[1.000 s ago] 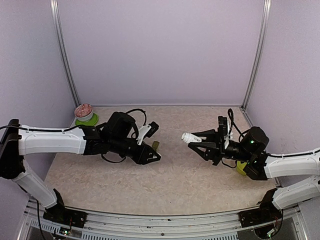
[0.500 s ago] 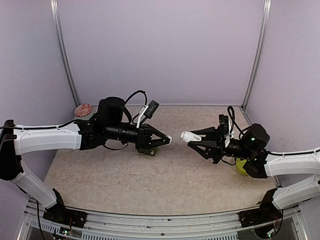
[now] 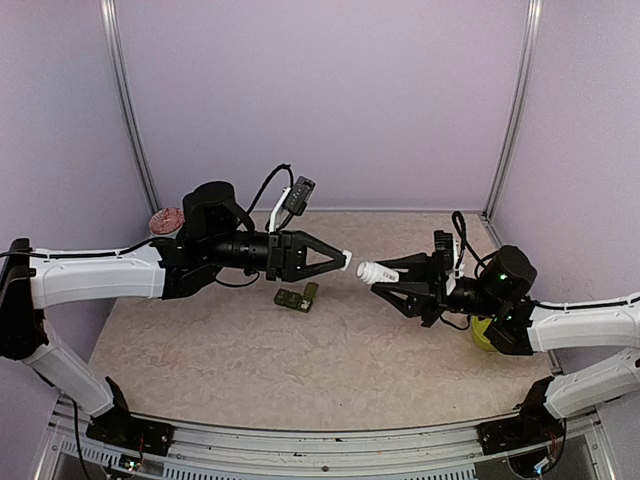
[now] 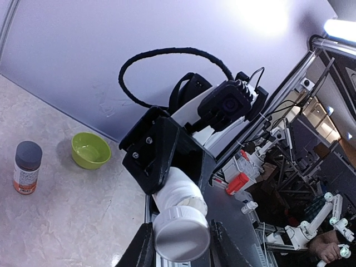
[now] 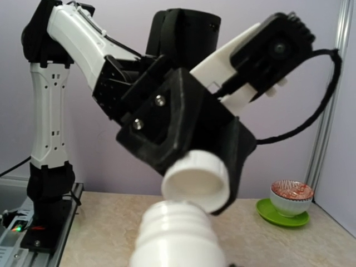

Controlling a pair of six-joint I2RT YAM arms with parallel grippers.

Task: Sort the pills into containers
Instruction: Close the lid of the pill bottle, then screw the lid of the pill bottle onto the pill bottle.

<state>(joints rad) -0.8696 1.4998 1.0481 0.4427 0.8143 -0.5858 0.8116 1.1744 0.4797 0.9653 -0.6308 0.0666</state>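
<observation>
On the left of the desk [image 3: 330, 370], my left arm [image 3: 100, 280] reaches level toward the middle. My right arm [image 3: 580, 325] comes in from the other side to meet it. The step in hand, as I read it, is putting the cap [image 3: 346, 257] back on the white bottle [image 3: 370, 271]. In the right wrist view the cap's hollow faces the bottle's threaded neck and sits just above it, tilted, so I judge it not yet on the thread.

To do this well, I would bring the left arm straight forward along the bottle's axis, not sideways, so the rim cannot catch the thread askew. The containers [image 3: 297, 296] lie on the desk below the cap and a little left of it, well apart from both arms. Whether any lid is up I cannot tell. I would hold the right arm steady and not let the mouth dip, since a tilt could spill the contents before the cap is on the bottle.

The left jaws stand narrowly apart, clamped on the sides of the cap. The right jaws are closed around the bottle's body behind the neck. Both loads hang in the air, touching nothing on the desk.
</observation>
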